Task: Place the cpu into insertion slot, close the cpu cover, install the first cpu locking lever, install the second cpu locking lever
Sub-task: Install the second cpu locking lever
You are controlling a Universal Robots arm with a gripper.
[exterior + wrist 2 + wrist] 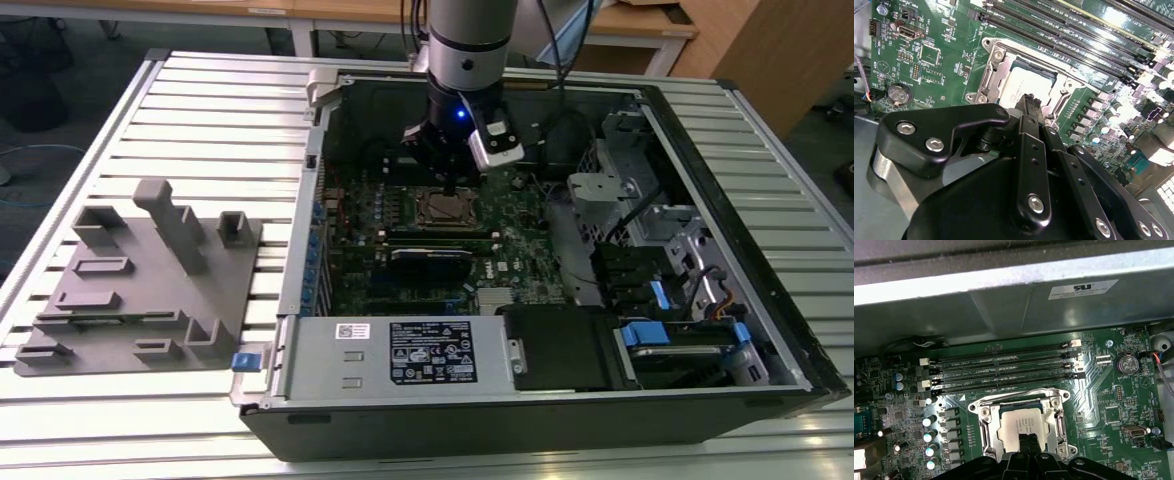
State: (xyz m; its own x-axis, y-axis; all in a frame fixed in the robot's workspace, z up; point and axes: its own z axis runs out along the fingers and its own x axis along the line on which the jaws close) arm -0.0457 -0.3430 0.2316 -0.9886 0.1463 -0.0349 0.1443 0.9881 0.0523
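open computer case (694, 300), arm's gripper (451, 183) over cpu (442, 208)

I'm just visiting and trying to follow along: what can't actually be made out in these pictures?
- Whether the tool touches the cpu: in both wrist views its tips overlap the chip's near edge.
- The near side of the cpu cover: hidden behind the tool in both wrist views.
- The locking levers' state: too small in the exterior view, where the arm overhangs the insertion slot.

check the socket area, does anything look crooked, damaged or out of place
Nothing stands out. The cpu lies flat and square in the insertion slot, with the cpu cover down around it. The gripper is right above the chip's near edge. The board around it looks intact.
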